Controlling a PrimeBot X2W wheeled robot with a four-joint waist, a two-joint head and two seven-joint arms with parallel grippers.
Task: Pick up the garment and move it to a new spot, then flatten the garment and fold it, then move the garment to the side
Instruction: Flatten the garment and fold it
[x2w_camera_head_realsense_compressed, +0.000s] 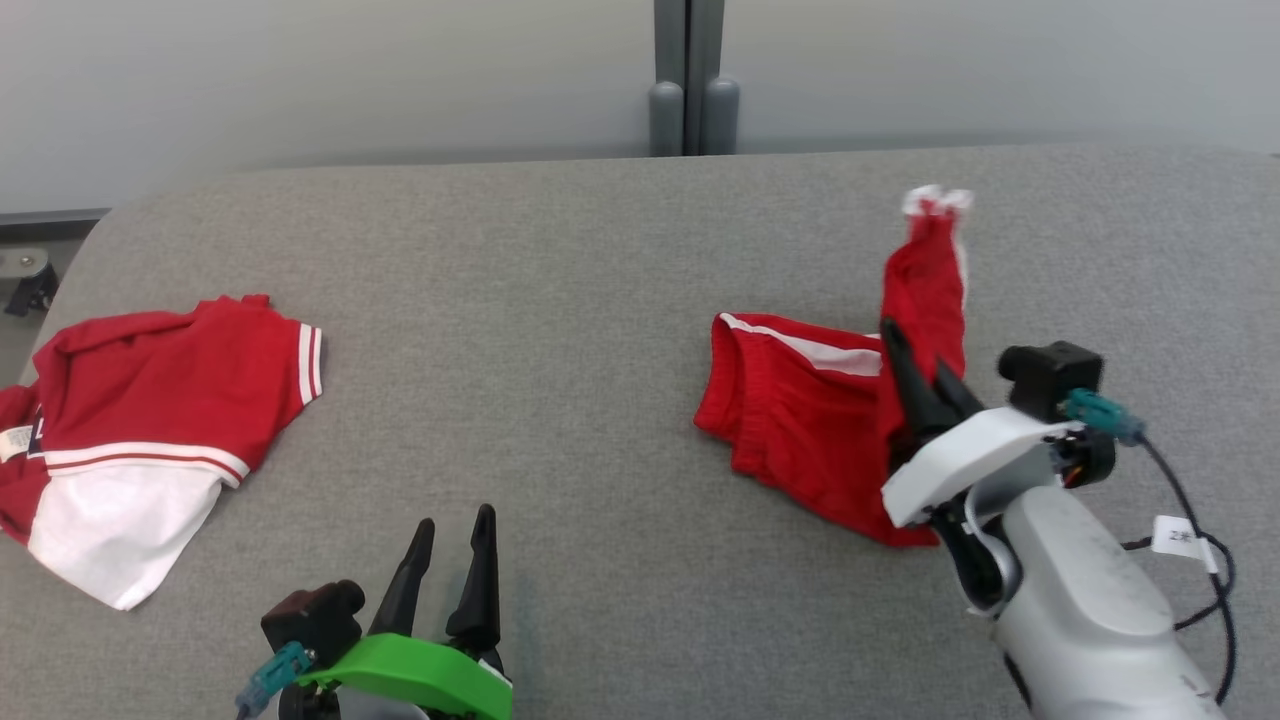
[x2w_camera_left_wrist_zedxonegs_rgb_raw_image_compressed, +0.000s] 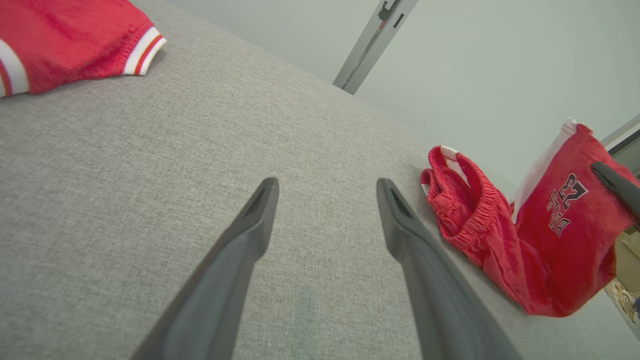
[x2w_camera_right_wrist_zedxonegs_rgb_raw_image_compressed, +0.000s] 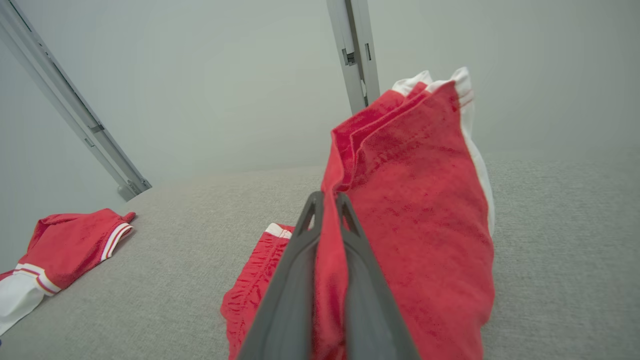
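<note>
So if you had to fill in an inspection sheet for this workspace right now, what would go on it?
Surface: grey cloth-covered table, no stains or bumps seen.
Job's things: red shorts, waistband end resting on the table, both legs pulled up off it.
Clutter: red and white shirt lying crumpled at the table's left edge, apart from the shorts.
Grippers: right gripper shut on the shorts' fabric; left gripper open over bare table, holding nothing.
Cables: black cable with a white tag hanging loose by the right wrist, clear of the shorts.
Surroundings: pale wall with a grey post behind the table; no person seen.
</note>
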